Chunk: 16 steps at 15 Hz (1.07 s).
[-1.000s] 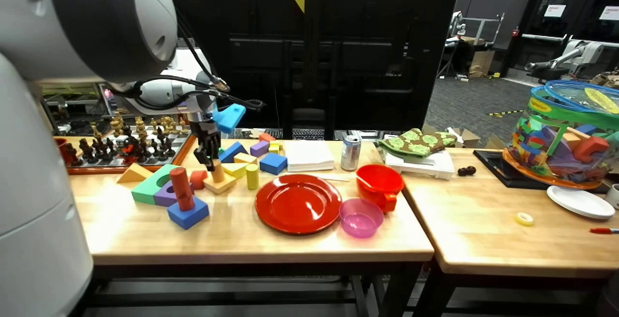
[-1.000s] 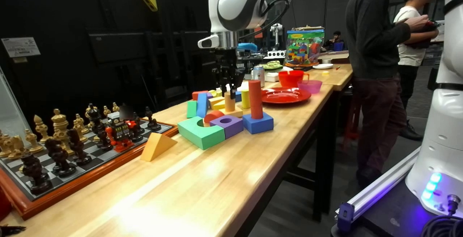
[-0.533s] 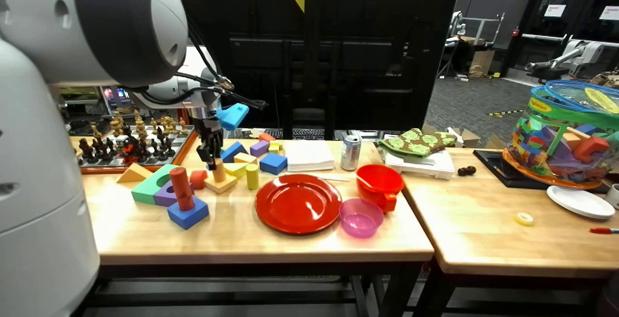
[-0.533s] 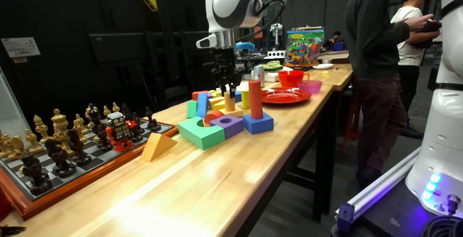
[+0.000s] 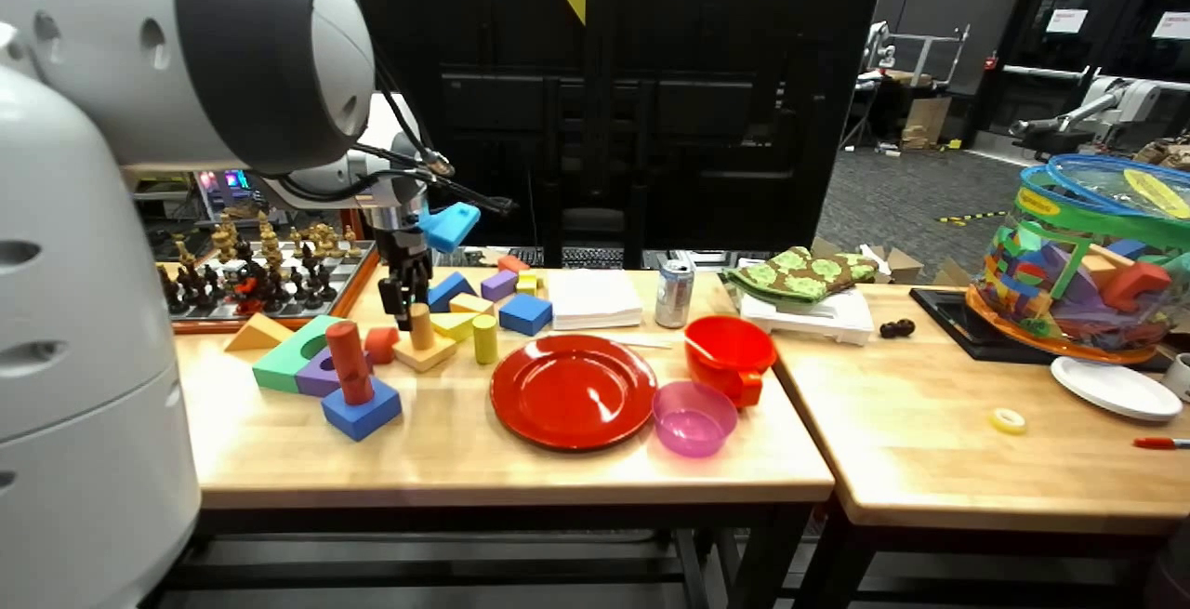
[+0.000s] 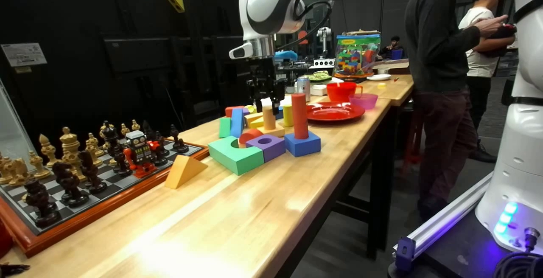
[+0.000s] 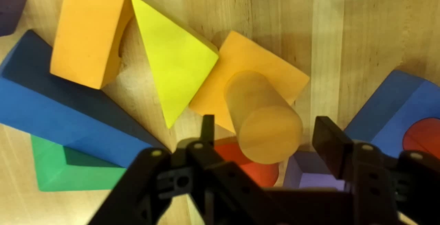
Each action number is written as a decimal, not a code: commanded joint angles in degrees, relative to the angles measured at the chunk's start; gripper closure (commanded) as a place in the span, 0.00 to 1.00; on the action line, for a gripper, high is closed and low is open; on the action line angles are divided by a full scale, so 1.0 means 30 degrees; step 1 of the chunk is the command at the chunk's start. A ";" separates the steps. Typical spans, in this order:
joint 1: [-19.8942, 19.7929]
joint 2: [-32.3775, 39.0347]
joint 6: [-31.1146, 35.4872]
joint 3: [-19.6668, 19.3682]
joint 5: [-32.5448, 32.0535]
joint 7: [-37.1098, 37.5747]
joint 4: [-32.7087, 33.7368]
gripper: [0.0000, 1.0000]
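Observation:
A light-wood cylinder (image 7: 245,91) stands upright on a flat square orange-tan block (image 7: 254,55); both also show in the exterior views, the cylinder (image 5: 422,328) near several loose blocks. Around the cylinder's top my gripper (image 7: 264,132) is open, pointing down. One finger (image 7: 207,128) is on its left and the other on its right, with a visible gap on each side. In an exterior view the gripper (image 6: 267,108) straddles the cylinder's upper end. A yellow triangle (image 7: 172,56) touches the square block's left side. Red (image 7: 263,175) and purple (image 7: 319,180) blocks lie partly hidden below the fingers.
A red cylinder (image 5: 349,363) rises from a blue block (image 5: 363,412) close by. A green block (image 6: 237,158), a yellow cylinder (image 5: 485,339) and a red plate (image 5: 574,392) are nearby. A chessboard (image 6: 140,191) with pieces lies at the table's side.
The fingers have spread away from the cylinder, which stays standing on the square block. The arm's upper links have shifted to the right in an exterior view.

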 commanded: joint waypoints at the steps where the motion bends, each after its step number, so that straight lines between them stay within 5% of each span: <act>1: -0.0065 -0.0432 -0.0270 0.0166 0.0088 0.0001 -0.0096 0.00; 16: 0.0375 -0.5125 0.0670 0.0177 -0.0733 0.3273 -0.3964 0.00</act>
